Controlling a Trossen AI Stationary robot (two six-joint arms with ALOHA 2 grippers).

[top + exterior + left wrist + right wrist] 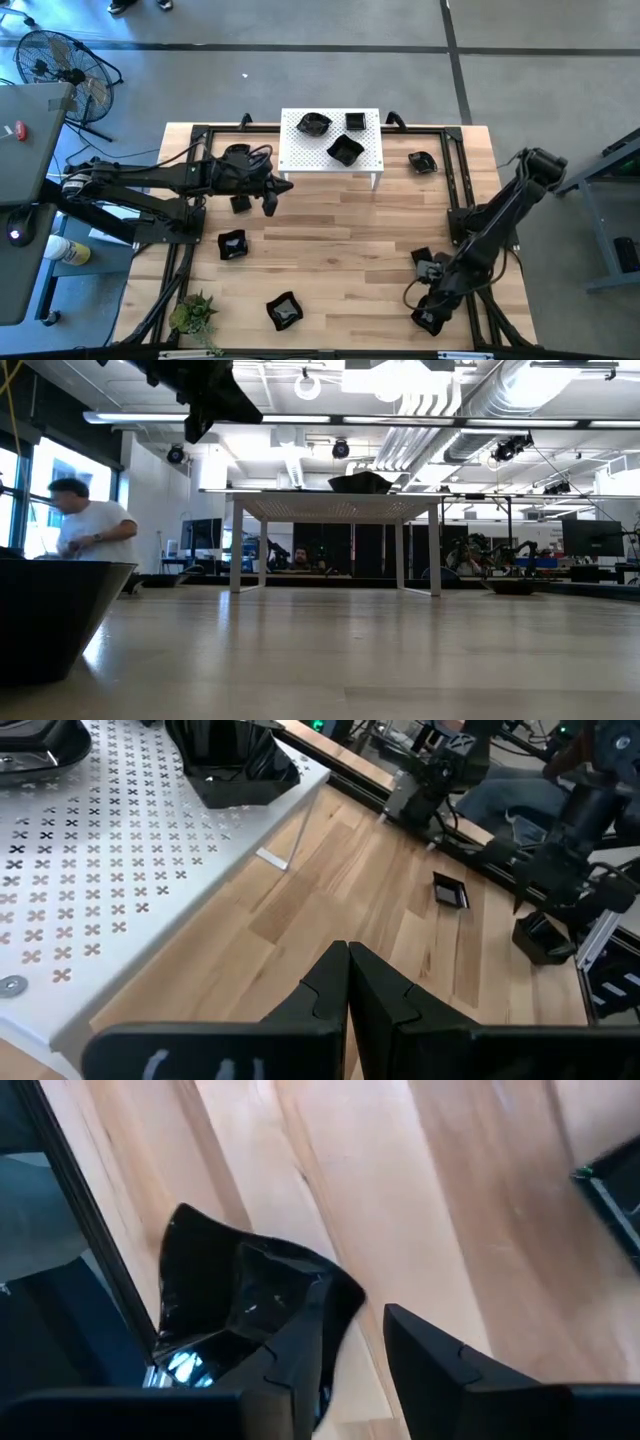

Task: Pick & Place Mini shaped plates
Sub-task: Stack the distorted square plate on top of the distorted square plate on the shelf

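Holding three plates [345, 150]: white rack [300, 160]. Left end effector [271, 207] closed, empty; right end effector [428, 320] straddling plate rim [240, 1305].

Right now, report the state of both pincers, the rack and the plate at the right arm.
Left pincer: shut, empty, above the table beside the rack.
Right pincer: open, astride the corner plate's rim.
Corner plate: upright on the table, not gripped.
White rack: standing, with three plates on top.
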